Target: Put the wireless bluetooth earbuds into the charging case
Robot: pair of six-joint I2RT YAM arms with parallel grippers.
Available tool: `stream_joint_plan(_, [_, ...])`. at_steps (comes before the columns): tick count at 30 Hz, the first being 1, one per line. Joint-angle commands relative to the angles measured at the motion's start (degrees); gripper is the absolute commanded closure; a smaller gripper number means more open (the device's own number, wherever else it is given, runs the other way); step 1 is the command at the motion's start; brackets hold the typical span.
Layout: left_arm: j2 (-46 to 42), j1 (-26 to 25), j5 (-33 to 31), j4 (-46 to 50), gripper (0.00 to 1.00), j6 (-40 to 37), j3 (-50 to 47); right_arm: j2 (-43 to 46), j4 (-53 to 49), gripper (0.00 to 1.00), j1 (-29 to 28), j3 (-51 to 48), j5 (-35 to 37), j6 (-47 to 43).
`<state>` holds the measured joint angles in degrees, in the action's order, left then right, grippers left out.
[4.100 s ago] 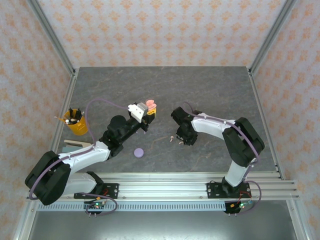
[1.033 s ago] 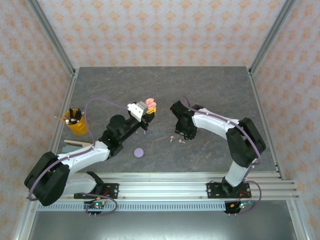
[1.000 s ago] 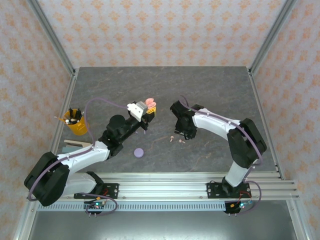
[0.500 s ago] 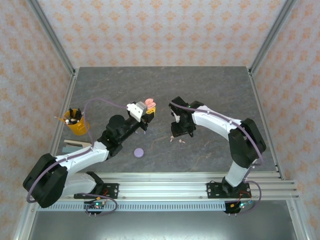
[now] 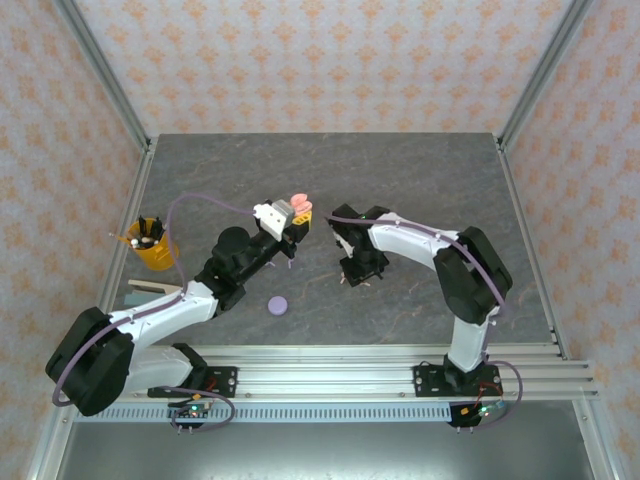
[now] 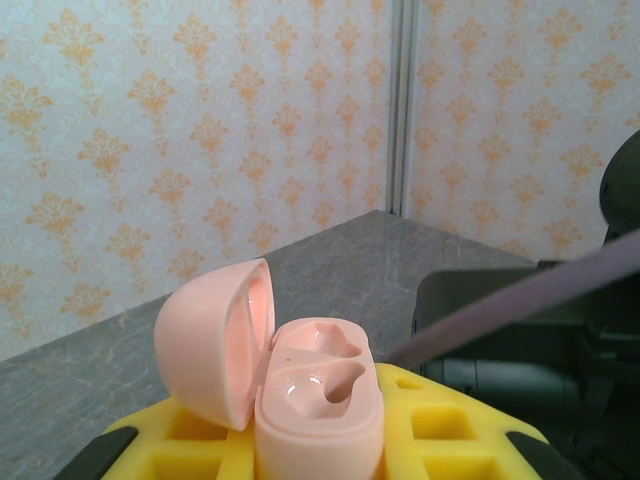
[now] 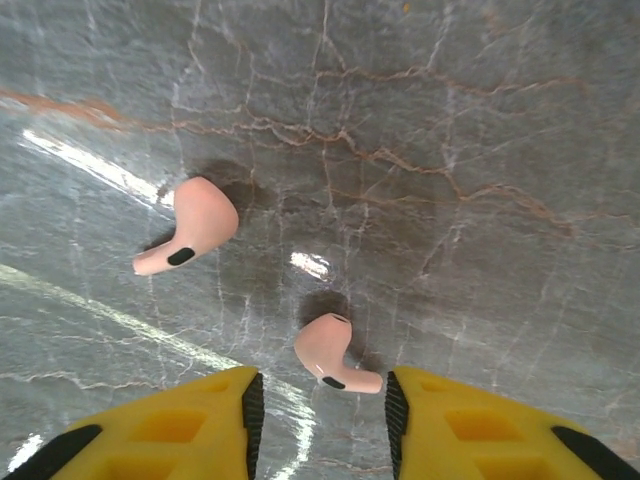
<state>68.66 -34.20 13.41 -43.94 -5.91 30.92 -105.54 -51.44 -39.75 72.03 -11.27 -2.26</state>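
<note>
1. The right pincer (image 7: 320, 398) hangs low over the table (image 7: 480, 120) with its yellow fingers spread and nothing between them. It is the arm placed to pick.
2. The nearer pink earbud (image 7: 332, 360) lies on the table just ahead of the fingertips and inside the gap between them, slightly toward the right finger.
3. Its long axis runs diagonally, with the bulb up-left and the stem pointing down-right. It lies more across the gap than along it, so closing would likely press on bulb and stem end unless the wrist turns.
4. The second pink earbud (image 7: 188, 236) lies apart, further ahead and to the left, outside the fingers' line.
5. The left pincer (image 5: 295, 220) is clenched on the pink charging case (image 6: 318, 385) and holds it off the table. The lid is open and both sockets look empty.
6. In the top view the case lies to the left of the right pincer, so the picked earbud must travel that way.
</note>
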Motion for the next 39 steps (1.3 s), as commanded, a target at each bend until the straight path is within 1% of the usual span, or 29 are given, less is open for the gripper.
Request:
stream_joint_plan(1, [0.1,-0.3,-0.5,-0.7,1.00,-0.3,1.7,-0.8,-1.9,0.63,-0.2,0.7,2.9,-1.0])
stream_joint_plan(9, [0.1,-0.3,-0.6,-0.8,1.00,-0.4,1.4,-2.3,-0.7,0.63,-0.1,0.6,3.9,-0.6])
stream_joint_plan(14, [0.1,-0.3,-0.7,-0.7,1.00,-0.4,1.4,-3.2,-0.5,0.63,-0.2,0.6,3.2,-0.6])
stream_joint_plan(21, [0.4,-0.4,-0.8,-0.8,1.00,-0.4,1.7,-3.7,0.0,0.67,-0.2,0.6,3.3,-0.3])
stream_joint_plan(29, [0.3,-0.3,-0.8,-0.5,1.00,-0.3,1.7,-4.3,-0.3,0.68,-0.2,0.2,3.0,0.5])
stream_joint_plan(39, [0.6,-0.3,-0.6,-0.7,1.00,-0.1,1.8,-3.9,0.2,0.76,-0.2,-0.9,2.4,1.6])
